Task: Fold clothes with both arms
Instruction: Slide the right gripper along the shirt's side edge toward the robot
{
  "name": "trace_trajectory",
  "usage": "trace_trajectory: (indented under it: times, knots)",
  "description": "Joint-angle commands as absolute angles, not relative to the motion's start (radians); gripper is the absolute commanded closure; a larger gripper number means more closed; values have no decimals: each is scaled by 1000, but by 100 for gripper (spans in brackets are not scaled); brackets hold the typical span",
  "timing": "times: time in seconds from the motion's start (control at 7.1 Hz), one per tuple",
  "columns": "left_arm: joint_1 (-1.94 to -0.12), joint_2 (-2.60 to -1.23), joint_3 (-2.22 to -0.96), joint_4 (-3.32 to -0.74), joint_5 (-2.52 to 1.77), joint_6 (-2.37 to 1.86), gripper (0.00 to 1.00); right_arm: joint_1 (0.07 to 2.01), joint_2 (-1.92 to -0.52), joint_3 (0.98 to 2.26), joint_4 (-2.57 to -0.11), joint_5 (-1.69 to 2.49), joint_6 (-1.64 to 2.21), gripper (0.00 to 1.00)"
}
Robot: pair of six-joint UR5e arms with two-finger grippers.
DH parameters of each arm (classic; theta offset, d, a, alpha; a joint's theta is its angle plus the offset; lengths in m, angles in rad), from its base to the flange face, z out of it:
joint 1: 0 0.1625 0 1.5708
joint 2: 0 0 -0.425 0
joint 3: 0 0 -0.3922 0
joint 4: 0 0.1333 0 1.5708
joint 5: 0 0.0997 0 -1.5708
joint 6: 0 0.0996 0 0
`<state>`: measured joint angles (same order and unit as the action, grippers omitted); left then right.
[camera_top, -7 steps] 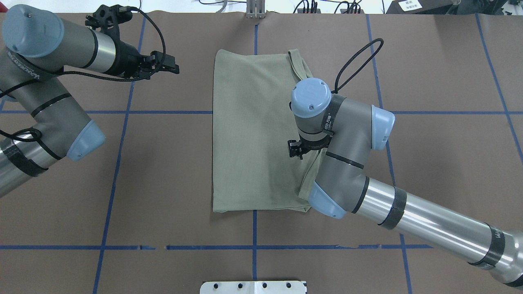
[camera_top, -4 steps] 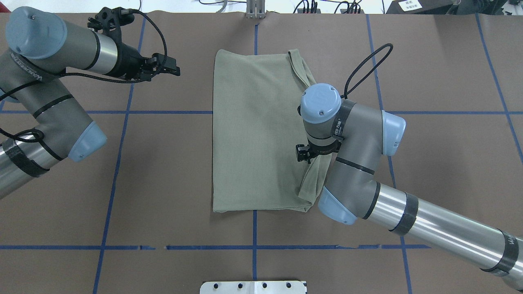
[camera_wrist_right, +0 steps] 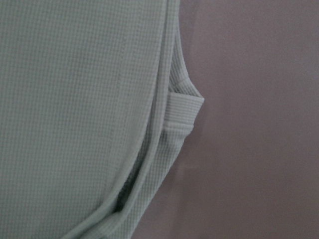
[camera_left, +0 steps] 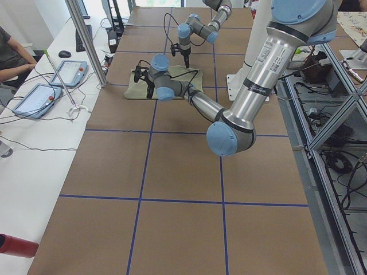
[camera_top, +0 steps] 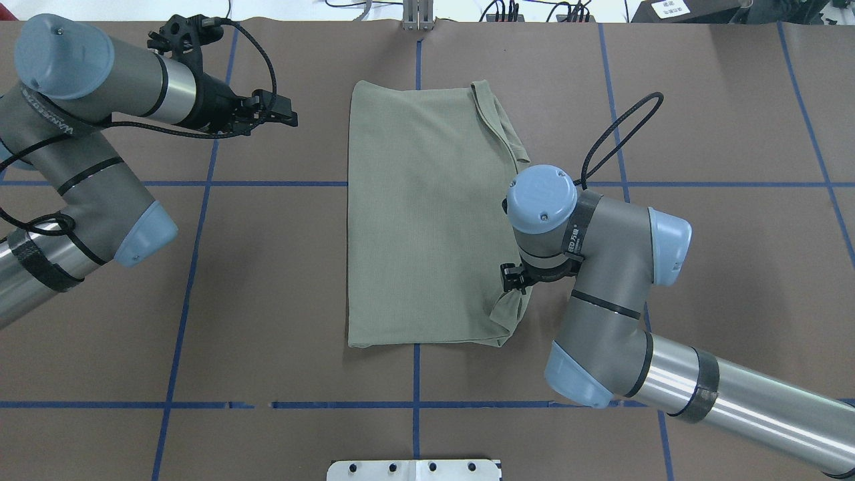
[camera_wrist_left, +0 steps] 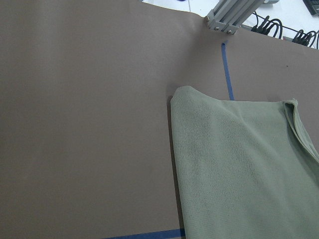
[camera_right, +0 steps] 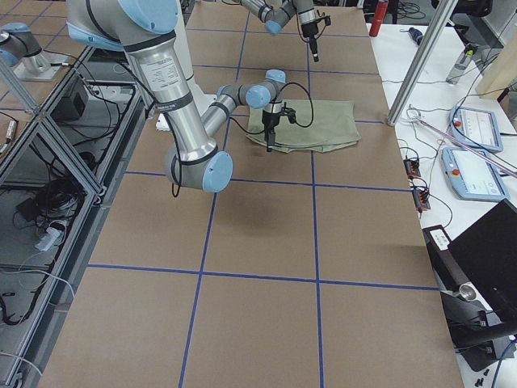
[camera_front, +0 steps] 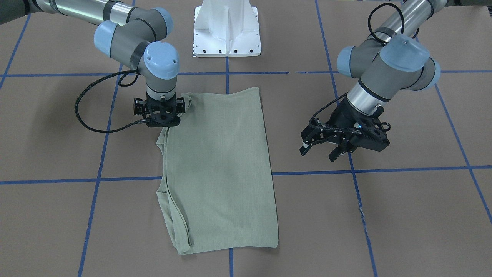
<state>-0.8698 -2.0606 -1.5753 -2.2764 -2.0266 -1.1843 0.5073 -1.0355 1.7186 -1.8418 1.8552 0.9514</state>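
The right gripper (camera_front: 163, 122) points straight down over the bunched side edge of the folded shirt (camera_front: 219, 165); it is spread, not pinching. The left gripper (camera_front: 319, 152) hangs spread and empty, well apart. The shirt lies flat in the middle of the counter (camera_front: 403, 215).

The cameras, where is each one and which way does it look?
Front-facing: across the table, faces the robot, looks down; left arm, right arm, white base.
Overhead: behind the robot, looks forward and down; both arms.
Exterior left: table's end, looks along it; left arm near.
Exterior right: opposite end; right arm near.
Left wrist: on the left arm, sees a corner of the shirt; no robot parts.
Right wrist: close above the shirt's edge; no robot parts.
Shared: every view shows the shirt.
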Motion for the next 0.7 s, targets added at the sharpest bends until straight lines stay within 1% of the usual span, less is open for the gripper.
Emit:
trace_trajectory:
  times: [0.0, 0.28, 0.56]
  knots:
    - [-868, -2062, -1577, -2276, -2028, -1186, 0, 497, -1054, 1727, -1842, 1847, 957, 0]
    - [-868, -2062, -1577, -2275, -2028, -1186, 0, 521, -1049, 1771, -1845, 1859, 951, 0]
    - [-868, -2062, -1575, -2276, -2026, -1186, 0, 506, -1019, 1754, -1832, 1852, 959, 0]
